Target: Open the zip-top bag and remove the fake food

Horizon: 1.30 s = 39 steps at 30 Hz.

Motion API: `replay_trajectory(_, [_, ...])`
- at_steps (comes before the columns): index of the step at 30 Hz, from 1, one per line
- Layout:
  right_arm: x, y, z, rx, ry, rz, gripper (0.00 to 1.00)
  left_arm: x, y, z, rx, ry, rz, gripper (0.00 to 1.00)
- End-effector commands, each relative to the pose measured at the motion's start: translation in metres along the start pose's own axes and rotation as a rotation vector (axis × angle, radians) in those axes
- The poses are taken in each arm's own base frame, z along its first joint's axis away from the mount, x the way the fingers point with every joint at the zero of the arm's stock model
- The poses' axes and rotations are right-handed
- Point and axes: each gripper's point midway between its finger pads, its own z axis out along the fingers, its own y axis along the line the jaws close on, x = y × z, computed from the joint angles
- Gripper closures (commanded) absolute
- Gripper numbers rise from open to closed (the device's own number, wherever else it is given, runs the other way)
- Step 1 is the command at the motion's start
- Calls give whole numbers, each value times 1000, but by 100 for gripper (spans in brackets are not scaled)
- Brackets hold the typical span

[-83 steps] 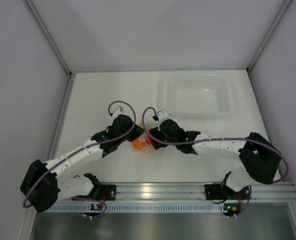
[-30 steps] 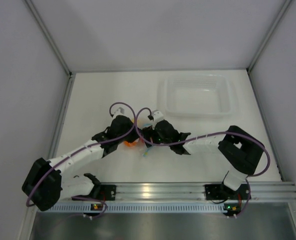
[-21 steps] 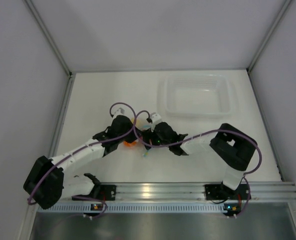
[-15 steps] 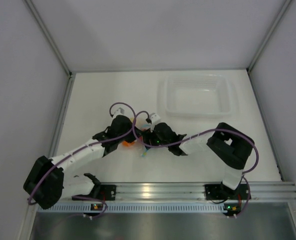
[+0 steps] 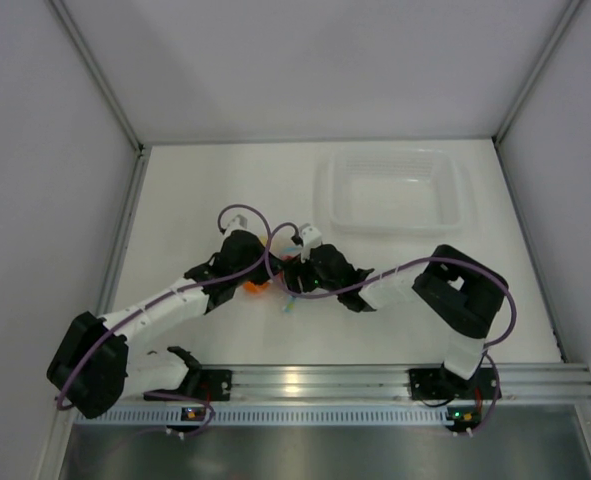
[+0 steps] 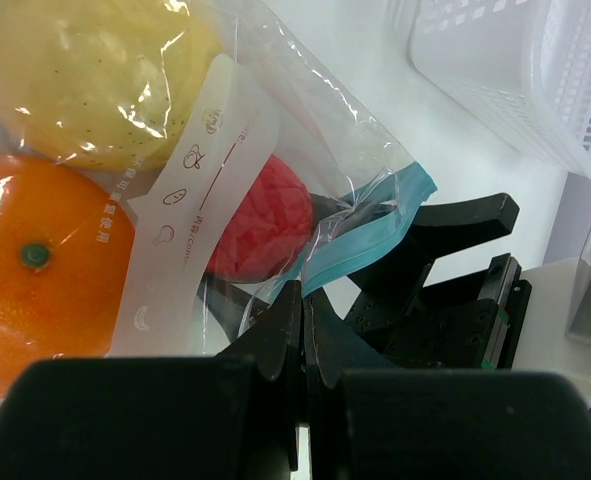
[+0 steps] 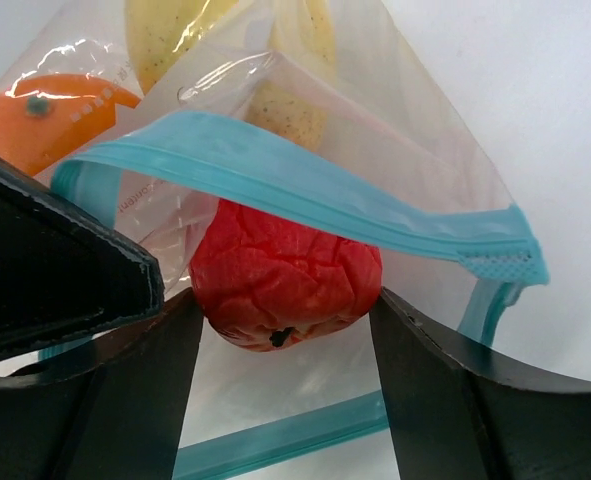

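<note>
Pinching the zip-top bag tight in my closed left fingers holds its mouth apart, so my right fingers can reach in. They stand wide, closing around the red fruit just under the blue zip strip. Both arms stretch low to mid-desk, wrists facing each other over the bag. The orange fruit and yellow pear sit deeper inside, and the tray lies far right.

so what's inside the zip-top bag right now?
Three fruits show through the zip-top bag: red fruit at the open mouth, between the fingers of the right gripper; orange fruit and yellow fruit deeper in. Anything behind them is covered.
</note>
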Motion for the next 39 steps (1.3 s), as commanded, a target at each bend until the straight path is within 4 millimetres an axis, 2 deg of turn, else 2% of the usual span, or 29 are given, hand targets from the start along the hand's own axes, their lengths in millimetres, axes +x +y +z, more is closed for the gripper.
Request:
replay_trajectory(1, [-52,26,5,-105,-189,-21,33,10,-29,-6,131,52,3,100])
replay_trajectory(4, [-55,29,5,-116,-199,-34,39,11,-29,-5,132,57,3,100])
replay_trajectory(5, [-54,27,6,-110,-195,-35,48,10,-29,-5,130,53,3,100])
replay_trajectory(8, [-56,27,5,-112,-207,-35,55,8,-28,-5,126,45,2,100])
replay_trajectory(15, [-46,22,-10,-101,-194,-25,57,0,-23,-4,106,9,-34,100])
replay_trajectory(23, [-37,16,-30,-74,-158,-22,58,-19,-19,-5,79,-93,-72,100])
replay_trajectory(39, [-38,10,-70,-34,-155,-40,60,-22,-13,-1,51,-120,-65,100])
